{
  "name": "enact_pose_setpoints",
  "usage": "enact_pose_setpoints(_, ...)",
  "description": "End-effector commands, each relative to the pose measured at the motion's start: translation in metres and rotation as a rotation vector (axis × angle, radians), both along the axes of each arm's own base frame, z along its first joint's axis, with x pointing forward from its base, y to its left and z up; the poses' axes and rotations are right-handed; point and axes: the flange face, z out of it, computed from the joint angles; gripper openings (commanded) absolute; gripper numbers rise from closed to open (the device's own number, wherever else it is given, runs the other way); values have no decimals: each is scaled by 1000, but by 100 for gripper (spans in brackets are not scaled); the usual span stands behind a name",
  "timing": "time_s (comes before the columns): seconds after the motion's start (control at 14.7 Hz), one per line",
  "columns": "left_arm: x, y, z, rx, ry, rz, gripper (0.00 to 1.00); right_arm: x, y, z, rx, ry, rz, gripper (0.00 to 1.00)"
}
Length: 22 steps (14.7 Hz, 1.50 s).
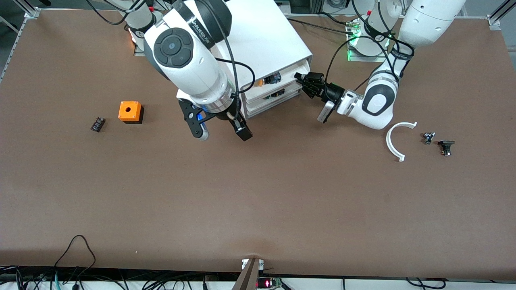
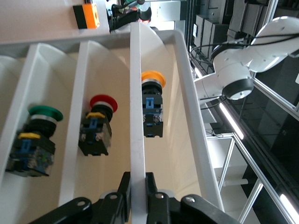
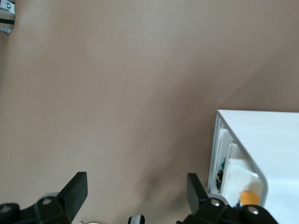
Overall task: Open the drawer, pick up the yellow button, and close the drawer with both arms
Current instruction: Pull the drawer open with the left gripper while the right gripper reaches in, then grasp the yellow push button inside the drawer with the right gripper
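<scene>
The left gripper [image 1: 305, 81] is clenched on the front lip of the drawer [image 2: 136, 116], the top tray of the white cabinet [image 1: 266, 40] near the table's edge by the robots' bases; the button [image 2: 152, 108] lies inside that drawer, orange cap up against its wall. The right gripper [image 1: 221, 128] hangs spread and empty over the table in front of the cabinet, moving. The hold is thin, so a skewed pull could slip the lip free or drag the light cabinet; a jerk might roll the button.

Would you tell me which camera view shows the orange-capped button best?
The left wrist view: the button lies whole in the drawer, cap and black-and-blue body plain. The front view gives only a small orange speck; the right wrist view, a sliver of orange cap.
</scene>
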Motion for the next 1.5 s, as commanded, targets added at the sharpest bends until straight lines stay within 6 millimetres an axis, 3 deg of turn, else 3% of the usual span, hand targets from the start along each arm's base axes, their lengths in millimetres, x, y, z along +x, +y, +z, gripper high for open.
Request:
enact_pose_setpoints(0.0,22,8,-7,15,-8,39,0,-8,20,7,38,-1,-34,98)
enact_pose_setpoints(0.2,33,14,-4,29,-5,45,0,-25,44,10,56,-13,-43,98)
enact_pose_setpoints(0.61,78,37,7,93,-1,40,0,-54,86,-21,22,19,-17,98)
enact_pose_setpoints(0.75,89,44,4,101,-4,44,0,-60,97,-23,36,15,-35,98)
enact_pose_setpoints(0.89,98,51,0,115,2,45,0,-66,108,-39,17,25,-45,98)
enact_pose_setpoints(1.43,116,59,11,144,8,55,0,-97,143,-83,-49,42,-23,98)
